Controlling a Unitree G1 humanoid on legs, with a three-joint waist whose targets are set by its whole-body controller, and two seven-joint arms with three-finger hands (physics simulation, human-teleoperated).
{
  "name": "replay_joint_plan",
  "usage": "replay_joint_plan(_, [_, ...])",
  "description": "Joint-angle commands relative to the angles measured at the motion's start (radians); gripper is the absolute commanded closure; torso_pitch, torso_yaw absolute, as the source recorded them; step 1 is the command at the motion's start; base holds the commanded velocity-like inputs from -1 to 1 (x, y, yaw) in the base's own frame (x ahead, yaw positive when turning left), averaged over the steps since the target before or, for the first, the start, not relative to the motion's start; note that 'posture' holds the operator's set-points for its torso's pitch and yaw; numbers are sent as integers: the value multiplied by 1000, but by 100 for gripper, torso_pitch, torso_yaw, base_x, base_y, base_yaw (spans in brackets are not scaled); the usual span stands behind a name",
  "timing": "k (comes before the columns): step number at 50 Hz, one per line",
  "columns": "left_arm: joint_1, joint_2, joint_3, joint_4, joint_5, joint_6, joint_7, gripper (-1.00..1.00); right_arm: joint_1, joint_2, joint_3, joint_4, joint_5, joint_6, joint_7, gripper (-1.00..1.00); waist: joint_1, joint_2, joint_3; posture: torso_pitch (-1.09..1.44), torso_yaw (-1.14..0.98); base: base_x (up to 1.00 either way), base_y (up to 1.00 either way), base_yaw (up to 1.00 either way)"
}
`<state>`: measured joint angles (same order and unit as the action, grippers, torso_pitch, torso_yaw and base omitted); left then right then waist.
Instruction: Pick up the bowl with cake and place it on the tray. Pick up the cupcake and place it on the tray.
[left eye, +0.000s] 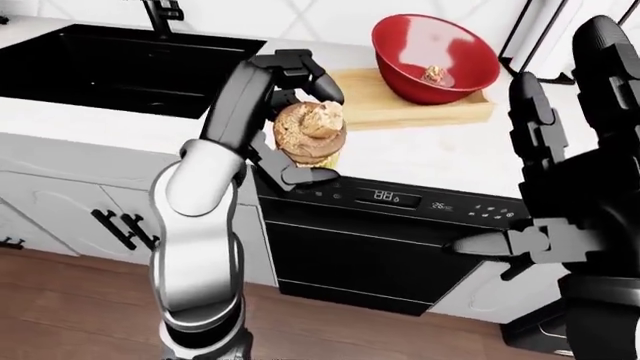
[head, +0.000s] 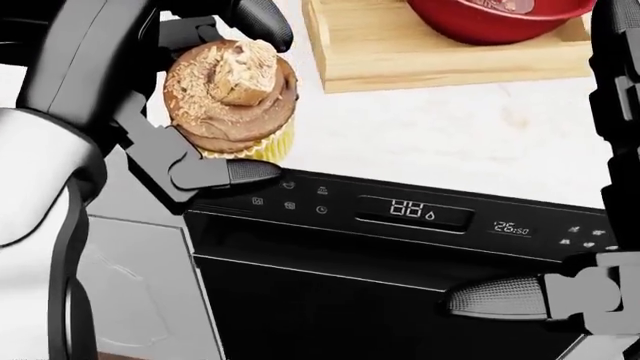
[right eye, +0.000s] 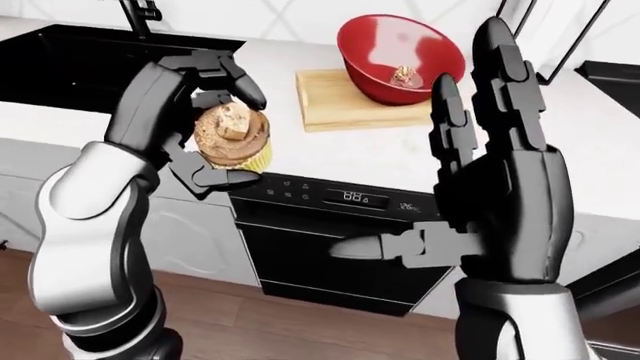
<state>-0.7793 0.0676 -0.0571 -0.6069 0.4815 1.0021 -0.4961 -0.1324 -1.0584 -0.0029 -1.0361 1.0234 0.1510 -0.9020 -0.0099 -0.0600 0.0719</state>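
Observation:
My left hand (left eye: 300, 127) is shut on the cupcake (left eye: 310, 135), brown frosting with a yellow wrapper, and holds it above the counter's near edge, left of the tray. The cupcake also shows in the head view (head: 232, 101). The wooden tray (left eye: 375, 109) lies on the white counter at upper centre. The red bowl (left eye: 435, 56) with a small piece of cake (left eye: 433, 75) inside sits on the tray's right part. My right hand (right eye: 470, 195) is open and empty, fingers spread upright, at the right of the views.
A black sink (left eye: 110, 67) with a tap is set in the counter at upper left. A black dishwasher (left eye: 380, 240) with a lit display sits below the counter. White cabinets (left eye: 60, 210) stand at lower left over a wooden floor.

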Motion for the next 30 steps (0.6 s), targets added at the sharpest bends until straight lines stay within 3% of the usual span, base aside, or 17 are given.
replay_joint_plan(1, [-29, 5, 9, -25, 4, -24, 10, 100, -15, -12, -27, -11, -9, -20, 2, -100, 2, -8, -21, 0, 0, 0, 0, 0])
replay_joint_plan(4, [-30, 6, 7, -27, 5, -22, 9, 100, -16, -13, -28, -11, -2, -15, 3, -100, -2, 9, -28, 0, 0, 0, 0, 0])
replay_joint_plan(6, [-32, 6, 7, -26, 6, -21, 9, 100, -16, -10, -29, -11, -3, -12, 6, -100, -8, 37, -39, 0, 0, 0, 0, 0])
replay_joint_plan(7, [-34, 7, 8, -24, 5, -21, 8, 100, -17, -10, -30, -11, 0, -12, 7, -100, -4, 24, -47, 0, 0, 0, -13, 0])
replay_joint_plan(8, [-36, 8, 9, -24, 5, -21, 8, 100, -17, -10, -31, -11, 0, -11, 7, -100, 4, 29, -40, 0, 0, 0, -16, 0])
replay_joint_plan(10, [-44, 11, 15, -16, 2, -22, 8, 100, -18, -11, -33, -11, 2, -11, 8, -100, 8, 61, -43, 0, 0, 0, -17, 0])
replay_joint_plan(12, [-50, 11, 10, -20, 4, -12, 7, 100, -20, -15, -35, -11, 6, -10, 9, -100, 16, 66, -54, 0, 0, 0, -22, 0])
replay_joint_plan(14, [-56, 11, 9, -19, 5, -10, 7, 100, -19, -17, -37, -11, 7, -10, 9, -100, 19, 71, -49, 0, 0, 0, -27, 0])
replay_joint_plan(17, [-56, 11, 11, -14, 3, -16, 8, 100, -10, -12, -34, -11, -4, -14, 14, -100, 22, 58, -39, 0, 0, 0, -27, 0])
replay_joint_plan(22, [-55, 9, 10, -11, 2, -19, 11, 100, 1, -4, -27, -11, -20, -18, 19, -100, 31, 6, -38, 0, 0, 0, -27, 0])
replay_joint_plan(24, [-54, 9, 13, -9, -1, -23, 13, 100, 4, -5, -28, -11, -21, -21, 20, -100, 36, -38, -43, 0, 0, 0, -27, 0])
replay_joint_plan(25, [-53, 9, 13, -9, -2, -24, 13, 100, 6, -3, -28, -11, -24, -21, 21, -100, 34, -76, -52, 0, 0, 0, -27, 0])
replay_joint_plan(26, [-55, 10, 14, -8, -3, -23, 13, 100, 7, -3, -28, -11, -25, -21, 22, -100, 25, -48, -37, 0, 0, 0, -27, 0])
replay_joint_plan(28, [-57, 12, 15, -10, -4, -19, 13, 100, 8, -3, -26, -11, -27, -22, 22, -100, 31, -45, -29, 0, 0, 0, -27, 0])
replay_joint_plan(30, [-54, 12, 16, -8, -6, -24, 14, 100, 7, -2, -25, -11, -28, -22, 22, -100, 29, -23, -33, 0, 0, 0, -27, 0])
